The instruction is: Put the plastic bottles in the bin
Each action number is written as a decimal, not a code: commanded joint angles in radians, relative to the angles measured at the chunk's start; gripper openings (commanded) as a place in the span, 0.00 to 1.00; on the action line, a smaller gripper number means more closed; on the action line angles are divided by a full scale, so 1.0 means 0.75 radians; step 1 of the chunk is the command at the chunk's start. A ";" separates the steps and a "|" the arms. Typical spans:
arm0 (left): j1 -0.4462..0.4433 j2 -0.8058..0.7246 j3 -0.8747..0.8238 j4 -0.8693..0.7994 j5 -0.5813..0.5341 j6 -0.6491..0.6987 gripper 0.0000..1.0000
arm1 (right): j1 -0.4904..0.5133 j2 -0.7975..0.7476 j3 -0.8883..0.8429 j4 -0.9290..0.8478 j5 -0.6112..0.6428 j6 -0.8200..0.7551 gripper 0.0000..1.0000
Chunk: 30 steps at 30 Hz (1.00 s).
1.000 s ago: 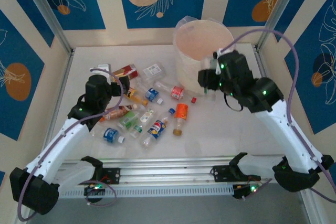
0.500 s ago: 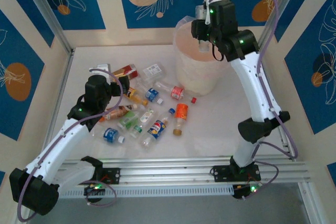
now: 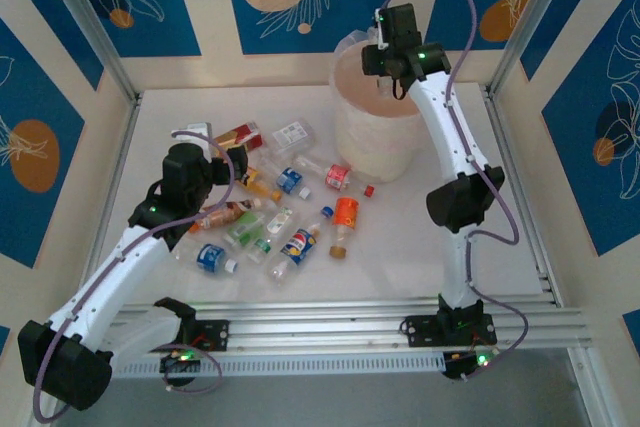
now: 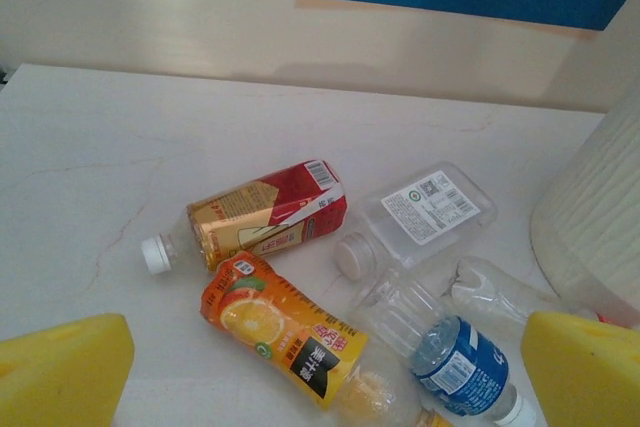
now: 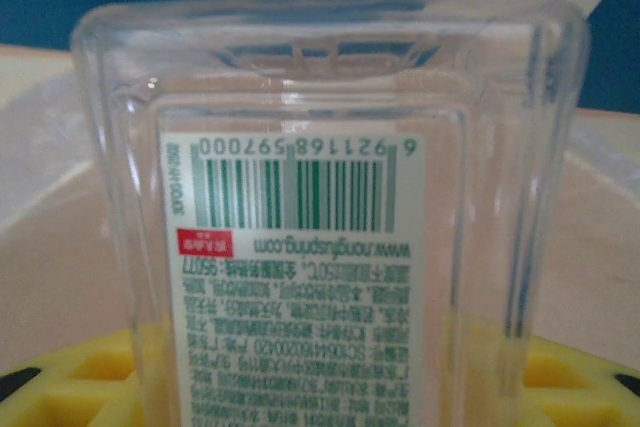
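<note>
My right gripper (image 3: 386, 51) hangs over the far rim of the white bin (image 3: 375, 147), shut on a clear square bottle (image 5: 310, 197) with a white label and a green barcode. Yellow pads (image 5: 80, 377) press on both of its sides. My left gripper (image 4: 325, 377) is open high above the heap of plastic bottles, its yellow fingers (image 4: 60, 367) wide apart. Between them lie an orange-label juice bottle (image 4: 290, 332) and a blue-label bottle (image 4: 460, 367). Beyond those lie a red-label bottle (image 4: 265, 217) and a clear white-label bottle (image 4: 420, 212).
Several more bottles lie scattered left of the bin, among them an orange one (image 3: 346, 212), a blue-label one (image 3: 297, 244) and another blue-label one (image 3: 210, 258). The red-label bottle's red cap (image 3: 369, 190) sits near the bin's foot. Walls and metal posts close in the table.
My right arm has swung from in front of the bin to above its far rim, carrying the clear bottle. The left arm has not moved.
</note>
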 commanded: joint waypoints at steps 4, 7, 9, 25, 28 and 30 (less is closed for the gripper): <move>0.007 -0.015 0.011 -0.037 -0.006 0.017 0.99 | -0.013 0.097 0.054 -0.087 -0.081 -0.073 0.22; 0.007 -0.018 0.015 -0.049 -0.014 0.026 0.99 | -0.029 0.142 0.057 -0.097 -0.106 -0.086 0.22; 0.006 -0.021 0.018 -0.059 -0.017 0.033 0.99 | -0.041 0.179 0.077 -0.117 -0.126 -0.099 0.22; 0.007 -0.018 0.011 -0.083 -0.069 0.046 0.99 | -0.090 0.360 0.100 -0.171 -0.186 -0.141 0.31; 0.006 -0.018 0.015 -0.104 -0.094 0.039 0.99 | -0.089 0.375 0.096 -0.170 -0.178 -0.144 0.35; 0.007 -0.017 0.023 -0.126 -0.124 0.031 1.00 | -0.090 0.381 0.093 -0.172 -0.170 -0.147 0.41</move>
